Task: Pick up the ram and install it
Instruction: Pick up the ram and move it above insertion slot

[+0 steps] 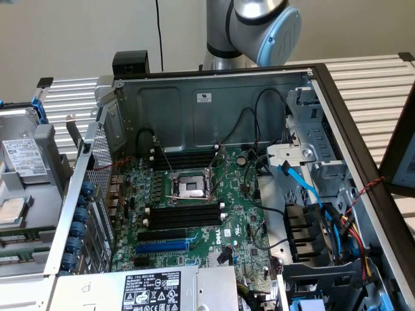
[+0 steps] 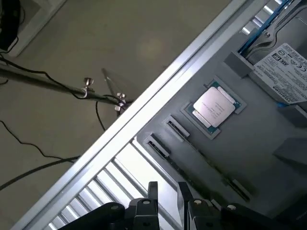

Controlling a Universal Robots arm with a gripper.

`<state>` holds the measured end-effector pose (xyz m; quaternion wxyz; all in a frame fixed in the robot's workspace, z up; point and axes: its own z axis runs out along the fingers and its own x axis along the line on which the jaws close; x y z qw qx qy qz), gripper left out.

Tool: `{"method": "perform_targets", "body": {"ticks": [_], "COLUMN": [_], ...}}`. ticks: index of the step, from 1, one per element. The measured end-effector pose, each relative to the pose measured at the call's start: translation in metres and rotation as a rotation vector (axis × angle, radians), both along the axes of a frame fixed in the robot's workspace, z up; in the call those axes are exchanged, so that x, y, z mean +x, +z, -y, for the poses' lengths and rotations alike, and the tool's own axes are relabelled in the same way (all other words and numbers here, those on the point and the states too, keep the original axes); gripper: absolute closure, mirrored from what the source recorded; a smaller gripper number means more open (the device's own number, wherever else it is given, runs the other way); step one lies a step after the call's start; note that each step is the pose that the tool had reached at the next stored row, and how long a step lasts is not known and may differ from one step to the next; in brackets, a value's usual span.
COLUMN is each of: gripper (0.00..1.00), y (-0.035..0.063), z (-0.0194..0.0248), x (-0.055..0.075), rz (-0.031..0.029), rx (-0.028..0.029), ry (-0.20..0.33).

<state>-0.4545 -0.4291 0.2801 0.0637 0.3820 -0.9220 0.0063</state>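
The ram point(image 2: 216, 167) stands on edge in a slot of a grey holder tray point(image 2: 259, 143), a thin green stick running past my fingertips. In the exterior view, green ram sticks point(image 1: 18, 241) lie in the same tray point(image 1: 45, 146) at the exterior view's left, outside the computer case. My gripper point(image 2: 168, 189) hovers above the tray's edge, close to the near end of the ram slots. Its two black fingers point(image 2: 153, 190) stand apart, open, with nothing between them. Black memory slots point(image 1: 185, 214) sit on the motherboard beside the CPU socket point(image 1: 192, 187).
A loose CPU point(image 2: 215, 106) and a hard drive point(image 2: 283, 57) rest in the tray. The open computer case point(image 1: 214, 97) has cables, a drive cage point(image 1: 305, 168) and a blue expansion slot point(image 1: 162, 245). The arm's base point(image 1: 259, 26) rises behind the case. Slatted table point(image 2: 110, 182) lies below.
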Motion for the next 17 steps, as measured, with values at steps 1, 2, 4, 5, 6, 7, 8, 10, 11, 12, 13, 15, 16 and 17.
{"method": "perform_targets", "body": {"ticks": [1, 2, 4, 5, 6, 7, 8, 10, 11, 12, 13, 15, 16, 17], "gripper": [0.70, 0.70, 0.70, 0.70, 0.70, 0.70, 0.70, 0.70, 0.70, 0.70, 0.70, 0.70, 0.70, 0.70], "y": [-0.0009, -0.0018, -0.0033, -0.0034, -0.0036, -0.0038, -0.0040, -0.0041, -0.0042, -0.0043, -0.0044, -0.0047, -0.0050, -0.0052], "z": [0.0000, 0.0000, 0.0000, 0.0000, 0.0000, 0.0000, 0.0000, 0.0000, 0.0000, 0.0000, 0.0000, 0.0000, 0.0000, 0.0000], "x": [0.0000, 0.0000, 0.0000, -0.0001, -0.0001, 0.0000, 0.0000, 0.0000, 0.0000, 0.0000, 0.0000, 0.0000, 0.0000, 0.0000], "rz": [0.0001, 0.0000, 0.0015, 0.0034, 0.0075, 0.0123, 0.0174, 0.0274, 0.0329, 0.0383, 0.0438, 0.0554, 0.0615, 0.0664], "rx": [0.0000, 0.0000, -0.0001, -0.0004, -0.0002, 0.0003, 0.0006, 0.0011, 0.0014, 0.0015, 0.0015, 0.0010, 0.0009, 0.0007], "ry": [0.018, 0.037, 0.073, 0.091, 0.108, 0.124, 0.139, 0.168, 0.184, 0.198, 0.213, 0.243, 0.260, 0.276]}}
